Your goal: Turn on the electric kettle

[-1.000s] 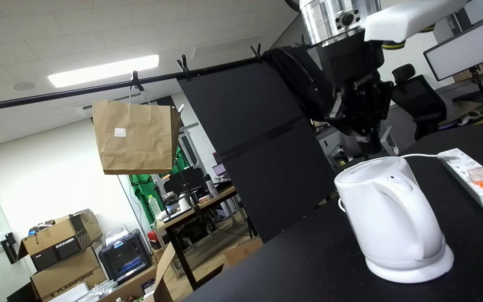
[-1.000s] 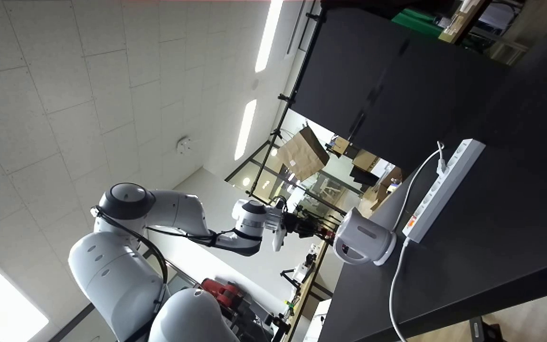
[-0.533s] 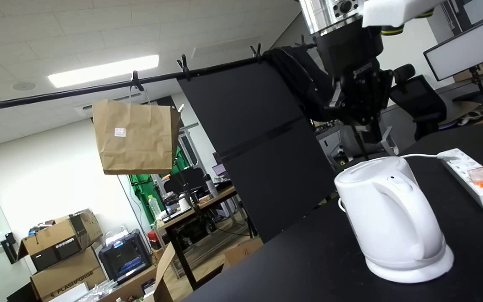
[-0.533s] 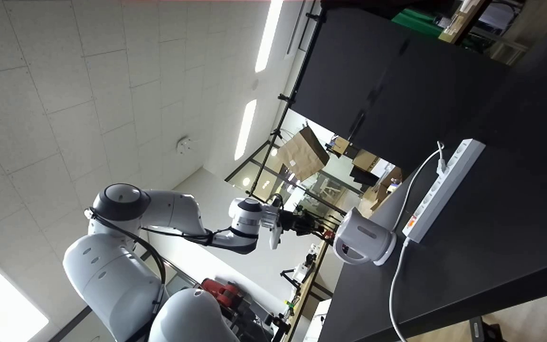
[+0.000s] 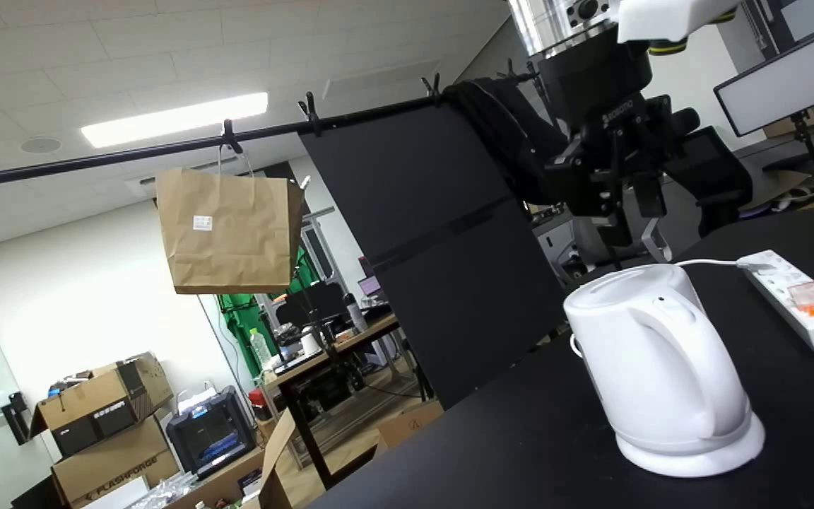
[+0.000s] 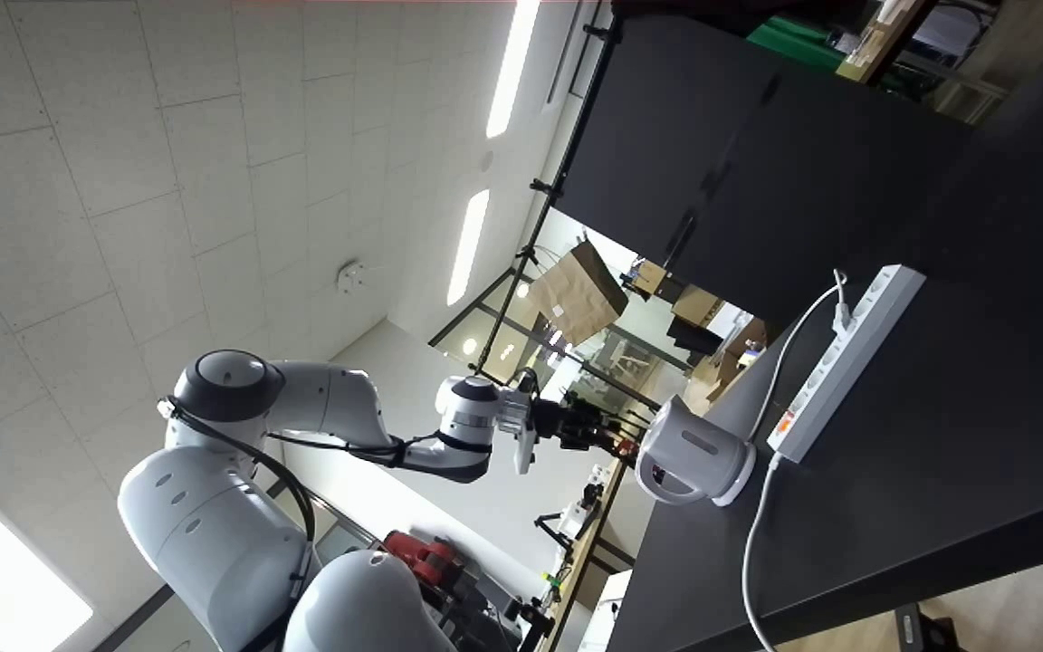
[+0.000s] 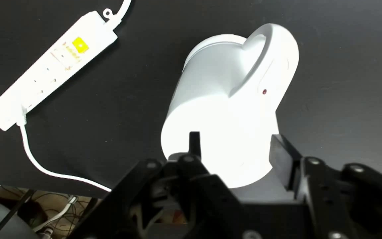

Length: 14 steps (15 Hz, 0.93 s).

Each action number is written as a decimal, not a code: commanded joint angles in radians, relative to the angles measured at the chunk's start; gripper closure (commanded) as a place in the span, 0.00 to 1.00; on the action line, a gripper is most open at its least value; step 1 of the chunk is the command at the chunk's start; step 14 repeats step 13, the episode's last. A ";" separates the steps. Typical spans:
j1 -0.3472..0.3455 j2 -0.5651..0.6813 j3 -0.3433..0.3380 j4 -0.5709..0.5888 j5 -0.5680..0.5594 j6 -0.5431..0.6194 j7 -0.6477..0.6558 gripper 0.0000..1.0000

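Although power looks sorted, the kettle itself doesn't look switched on yet. Electric kettle (image 5: pixel 633 375) is upright on its round base on the black desk (image 5: pixel 492 452), lid (image 5: pixel 619 285) looks down. Plug (image 7: pixel 21 117) is seated in the power strip (image 7: pixel 50 71); its cord (image 7: pixel 53 174) runs off behind the kettle, join at the base not visible. Strip switch (image 7: pixel 80 44) reads bright yellow in wrist view, orange in both exterior views, so I'd call the strip live

Gripper (image 7: pixel 236 146): jaws spread, nothing between them, hanging just above the lid with a visible gap in an exterior view. No contact with the kettle

Red dot (image 7: pixel 264 91) on top of the handle (image 7: pixel 282 66) looks dark, not glowing as far as I can tell. Outlined patch (image 7: pixel 276 74) next to it is probably the kettle's switch, but glare makes that a guess

My call: approach phase, the actual job not started. Left to do: shift from over the lid to over the handle, press the switch, confirm the dot lights, back off. Bringing the jaws together first would likely give a cleaner poke; main risk is missing the patch and tipping the kettle
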 commanded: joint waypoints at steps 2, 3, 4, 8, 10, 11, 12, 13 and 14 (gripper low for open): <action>-0.009 -0.033 0.003 -0.016 -0.034 -0.030 0.049 0.05; -0.010 -0.033 0.004 -0.016 -0.036 -0.032 0.051 0.01; -0.012 -0.034 0.004 -0.017 -0.035 -0.035 0.051 0.00; -0.016 -0.039 0.005 -0.022 -0.035 -0.029 0.051 0.00; -0.015 -0.042 0.003 -0.023 -0.050 -0.029 0.072 0.00; -0.021 -0.009 0.011 0.000 -0.015 -0.022 0.014 0.00; -0.021 -0.010 0.011 -0.001 -0.018 -0.021 0.018 0.00; -0.022 -0.012 0.011 -0.001 -0.020 -0.021 0.021 0.00; -0.022 -0.012 0.011 -0.001 -0.020 -0.021 0.021 0.00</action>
